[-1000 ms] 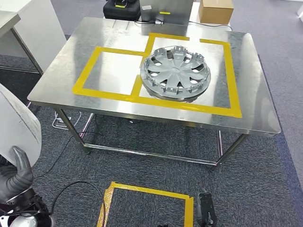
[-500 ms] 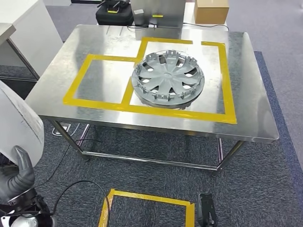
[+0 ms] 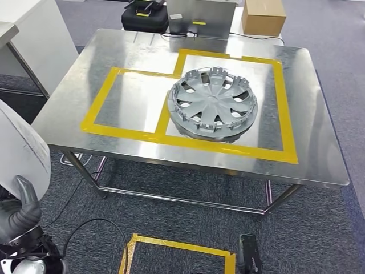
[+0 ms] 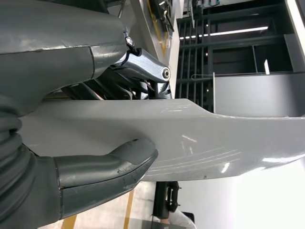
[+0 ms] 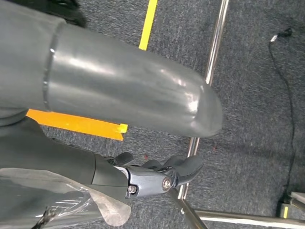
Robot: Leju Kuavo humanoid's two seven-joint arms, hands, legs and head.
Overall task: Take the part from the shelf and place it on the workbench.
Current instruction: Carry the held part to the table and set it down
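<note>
Left robot hand (image 3: 19, 208) low at left, thumb and fingers clamped on a pale grey panel part (image 3: 21, 149). Steel worktop (image 3: 129, 54) ahead carries a wheel cover (image 3: 212, 104). Right robot hand (image 5: 118, 138) fingers spread, nothing grasped.

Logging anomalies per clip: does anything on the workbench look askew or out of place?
Slightly. The hubcap lies inside the right-hand yellow tape box but off-centre, its edge overlapping the dividing tape. Nothing looks spilled or damaged. The left hand holds a grey panel.
</note>
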